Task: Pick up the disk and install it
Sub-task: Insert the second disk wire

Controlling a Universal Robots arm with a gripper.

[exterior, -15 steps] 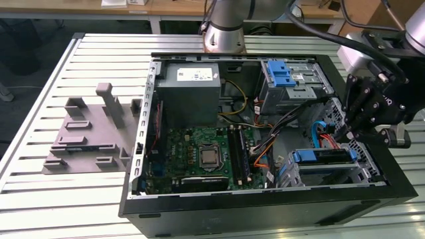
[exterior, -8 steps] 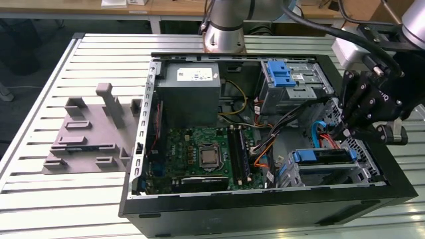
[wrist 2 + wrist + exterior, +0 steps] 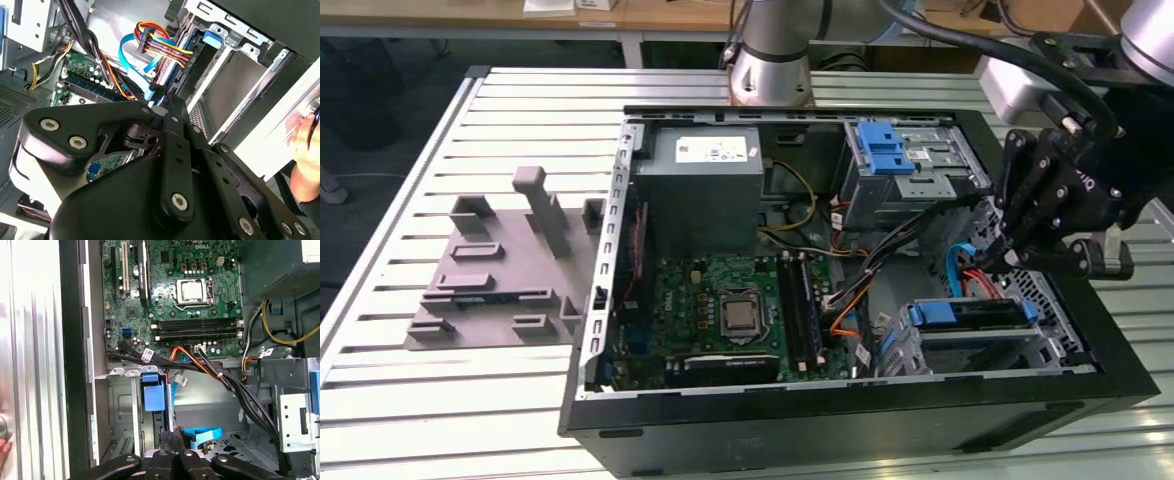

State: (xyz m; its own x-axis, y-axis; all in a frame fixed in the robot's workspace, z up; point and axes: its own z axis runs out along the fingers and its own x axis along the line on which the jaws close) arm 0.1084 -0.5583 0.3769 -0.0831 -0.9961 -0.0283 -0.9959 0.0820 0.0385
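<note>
The disk (image 3: 970,314), dark with a blue plastic carrier, sits in the lower drive cage at the front corner of the open computer case (image 3: 854,400). Its blue carrier tab (image 3: 152,392) shows in both wrist views, at the mouth of the metal bay (image 3: 212,37). My gripper (image 3: 994,264) hangs just above that cage, among the blue and red cables. Its fingers (image 3: 173,434) are pressed together with a thin blue cable between them, a short way from the blue tab. In the second wrist view the shut fingertips (image 3: 169,100) point toward the bay.
The motherboard (image 3: 734,310), grey power supply (image 3: 704,190) and an upper cage with a bare blue clip (image 3: 887,150) are inside the case. Cable bundles (image 3: 220,375) cross near the bay. A grey foam fixture (image 3: 507,265) lies at the exterior view's left. A person's hand (image 3: 305,145) is beside the case.
</note>
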